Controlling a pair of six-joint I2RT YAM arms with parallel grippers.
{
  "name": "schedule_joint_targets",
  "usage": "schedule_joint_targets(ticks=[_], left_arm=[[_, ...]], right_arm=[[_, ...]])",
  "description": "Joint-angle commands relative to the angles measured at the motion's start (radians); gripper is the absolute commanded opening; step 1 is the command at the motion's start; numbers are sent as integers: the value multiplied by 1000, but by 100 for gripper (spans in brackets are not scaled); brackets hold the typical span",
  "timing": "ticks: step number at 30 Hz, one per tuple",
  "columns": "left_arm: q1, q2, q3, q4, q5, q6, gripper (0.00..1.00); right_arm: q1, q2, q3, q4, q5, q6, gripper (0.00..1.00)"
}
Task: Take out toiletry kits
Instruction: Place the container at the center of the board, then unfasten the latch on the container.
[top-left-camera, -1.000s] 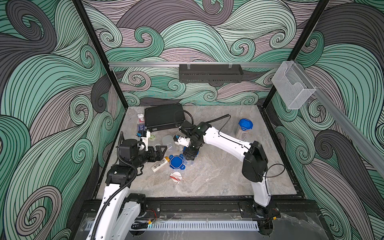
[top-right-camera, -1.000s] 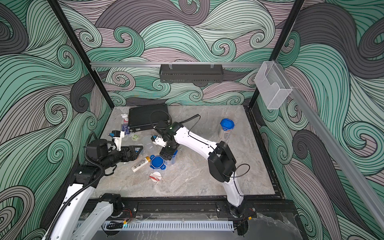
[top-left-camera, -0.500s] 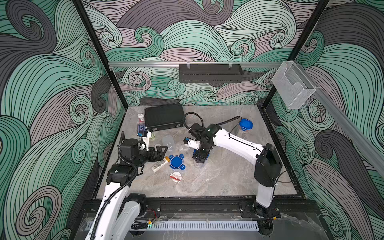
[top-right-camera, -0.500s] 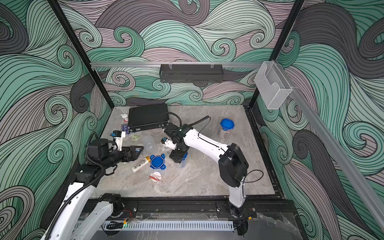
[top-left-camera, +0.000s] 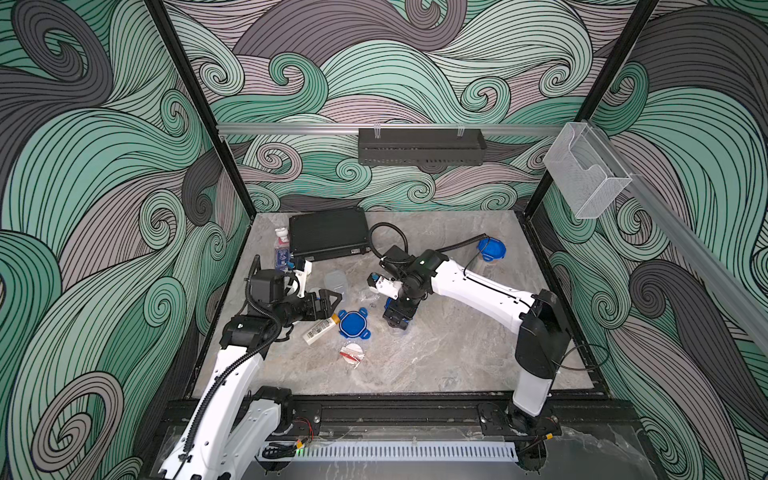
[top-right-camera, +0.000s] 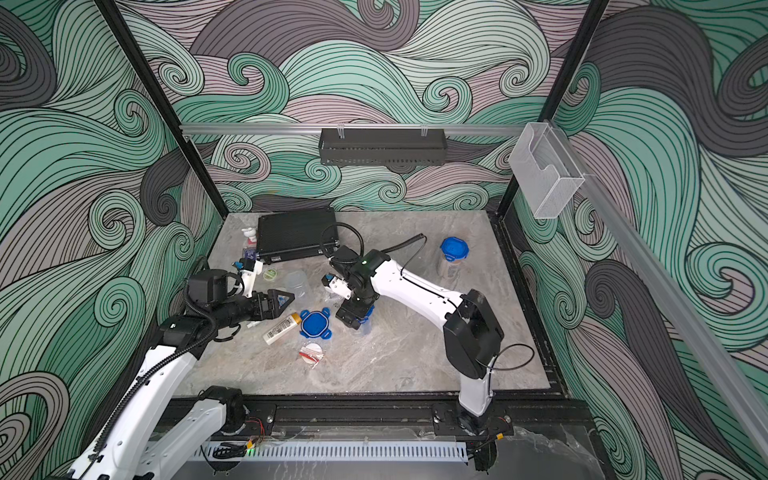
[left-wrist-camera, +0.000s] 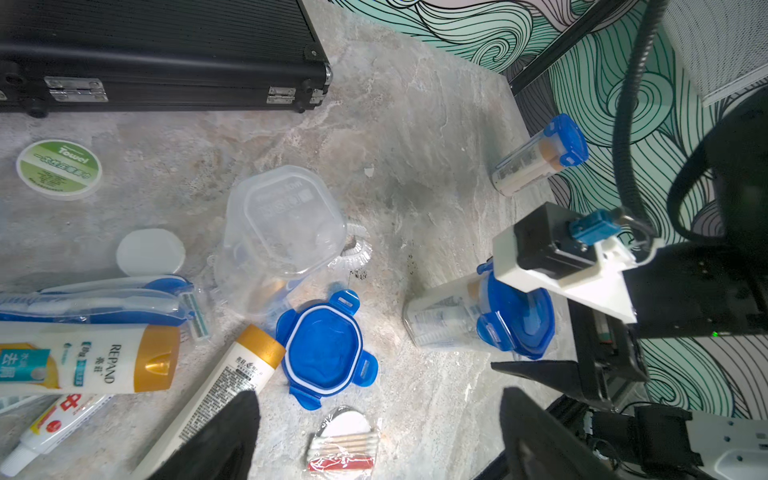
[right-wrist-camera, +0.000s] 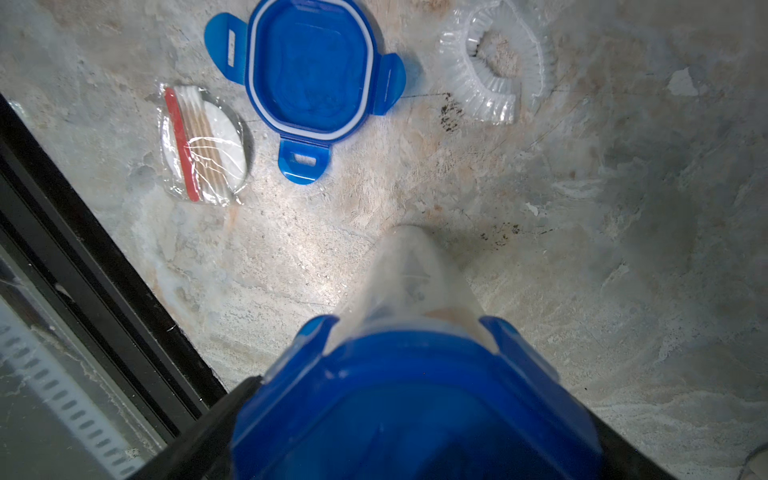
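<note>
The left end effector (left-wrist-camera: 380, 395) hangs well above the grey stone-look surface (top-left-camera: 436, 365) with its two black fingers (left-wrist-camera: 220, 436) spread wide, and it has hold of nothing. One finger is over the end of a white tube with an orange-gold cap (left-wrist-camera: 232, 374), which lies flat just beside a loose blue lid (left-wrist-camera: 324, 353). Around this tube the contents of one toiletry kit lie spread out on the surface: a second white tube (left-wrist-camera: 95, 361) with the same kind of cap, a razor in a blue pouch (left-wrist-camera: 104, 299), a small toothpaste tube (left-wrist-camera: 54, 419), a round white packet (left-wrist-camera: 150, 251), a round green towel packet (left-wrist-camera: 58, 168), a packet of cotton swabs (left-wrist-camera: 345, 440) and a folded clear shower cap (right-wrist-camera: 490, 75). The empty clear tub (left-wrist-camera: 282, 224), without lid, is among them, next to the pouch. The right end effector (top-left-camera: 399, 321) is directly above a kit tub (left-wrist-camera: 444, 316) that is closed with a blue cover (right-wrist-camera: 415, 395) and has its base on the surface, near the loose blue lid; white tubes show through its wall. The fingers of this end effector reach down at both sides of the cover, but I cannot tell if they press on it or stand free. A third tub (top-left-camera: 490, 249), closed and filled, stands well apart toward the back on the right side. The black ribbed case (top-left-camera: 328, 232) lies shut at the back, with a pump bottle (top-left-camera: 281, 249) just beside it.
</note>
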Motion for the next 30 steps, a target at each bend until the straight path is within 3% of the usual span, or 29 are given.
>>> schedule_joint_targets(ticks=[1,4,7,11,15,19,24,30], left_arm=[[-12,8,63,-24,76,-30,87],[-15,20,74,21,163,-100,82],[-36,56,83,93,238,-242,70],[-167,122,45,372,289,-504,53],[-301,261,72,552,263,-664,22],[-432,423,129,682,218,-729,1],[-490,581,118,855,217,-816,0],[-509,679,103,900,205,-819,0]], right_arm=[[-18,-98,-29,8,-37,19,99],[-52,-185,-68,17,-67,24,99],[-108,-290,-138,56,-105,30,99],[-242,-418,-284,188,-110,120,99],[-330,-547,-454,361,-131,222,99],[-390,-674,-639,517,-159,285,95],[-421,-733,-712,548,-134,324,91],[-422,-744,-719,554,-122,335,91]])
